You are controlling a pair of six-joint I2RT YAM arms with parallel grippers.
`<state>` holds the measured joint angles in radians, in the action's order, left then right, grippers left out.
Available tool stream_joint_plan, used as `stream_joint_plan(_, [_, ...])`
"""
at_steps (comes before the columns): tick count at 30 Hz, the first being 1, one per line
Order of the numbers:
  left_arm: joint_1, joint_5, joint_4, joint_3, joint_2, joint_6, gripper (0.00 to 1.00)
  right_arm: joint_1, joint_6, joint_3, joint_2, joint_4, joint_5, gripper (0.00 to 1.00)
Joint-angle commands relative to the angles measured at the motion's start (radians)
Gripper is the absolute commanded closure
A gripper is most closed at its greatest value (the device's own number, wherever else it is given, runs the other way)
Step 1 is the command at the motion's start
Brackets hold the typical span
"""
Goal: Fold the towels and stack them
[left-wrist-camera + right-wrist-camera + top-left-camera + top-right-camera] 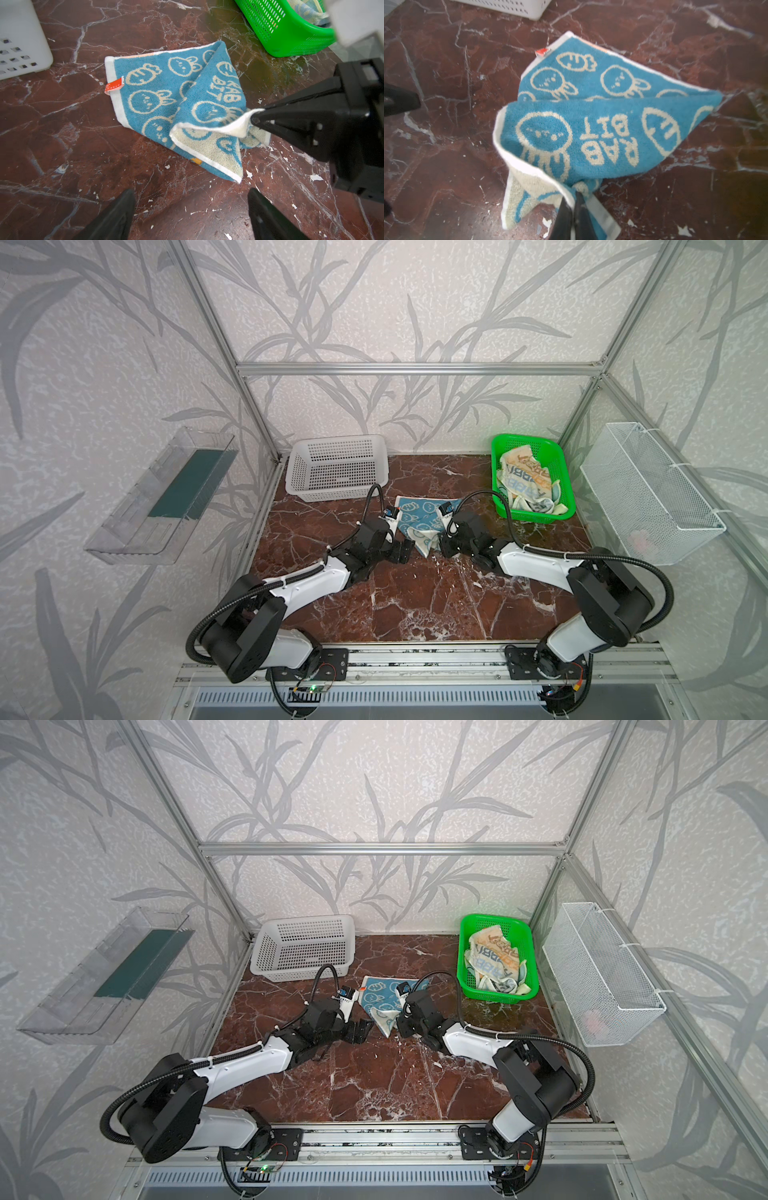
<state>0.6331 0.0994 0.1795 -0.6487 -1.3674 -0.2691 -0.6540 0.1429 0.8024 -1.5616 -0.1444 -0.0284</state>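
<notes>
Blue rabbit towel (149,97) | corner pinched in right gripper (255,120) (lifted) | left gripper (191,192) agape, just beside

Desk (415,597): red-brown marble-pattern top with white veins; white flecks are scattered over the part near the towel. Three items lie directly on it. White basket (338,466): far left corner. Green basket (536,515): far right, well apart from the white one. Blue towel (417,514): between the two baskets and nearer to me, touching neither. Its far part lies flat; one near corner stands off the surface, pinched in my right claw (255,120).
</notes>
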Motion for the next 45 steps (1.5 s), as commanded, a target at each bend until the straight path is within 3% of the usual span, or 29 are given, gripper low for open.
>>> stream_joint_plan(1, [-0.003,-0.028,-0.038,-0.046,0.049,0.034,0.14,-0.005,-0.057,0.129,0.095,0.187,-0.050,1.00])
stream_joint_plan(11, [-0.001,0.006,-0.063,-0.064,0.184,0.195,0.11,-0.005,-0.182,0.423,0.177,0.552,-0.039,1.00])
stream_joint_plan(19, [0.004,0.100,-0.062,-0.089,0.221,0.204,0.08,-0.004,-0.185,0.534,0.184,0.619,0.028,1.00])
stream_joint_plan(24, [0.013,0.156,-0.052,-0.108,0.177,0.156,0.08,-0.005,-0.182,0.528,0.185,0.586,0.002,1.00])
stream_joint_plan(33, [0.032,0.090,-0.002,-0.122,0.068,0.138,0.06,-0.005,-0.199,0.509,0.148,0.550,0.053,1.00])
stream_joint_plan(38, [0.032,-0.010,-0.035,-0.163,0.018,0.138,0.08,-0.004,-0.237,0.502,0.118,0.526,0.131,1.00])
stream_joint_plan(45, [0.030,-0.157,-0.136,-0.091,0.146,0.171,0.08,-0.006,-0.326,0.560,-0.036,0.544,0.319,1.00])
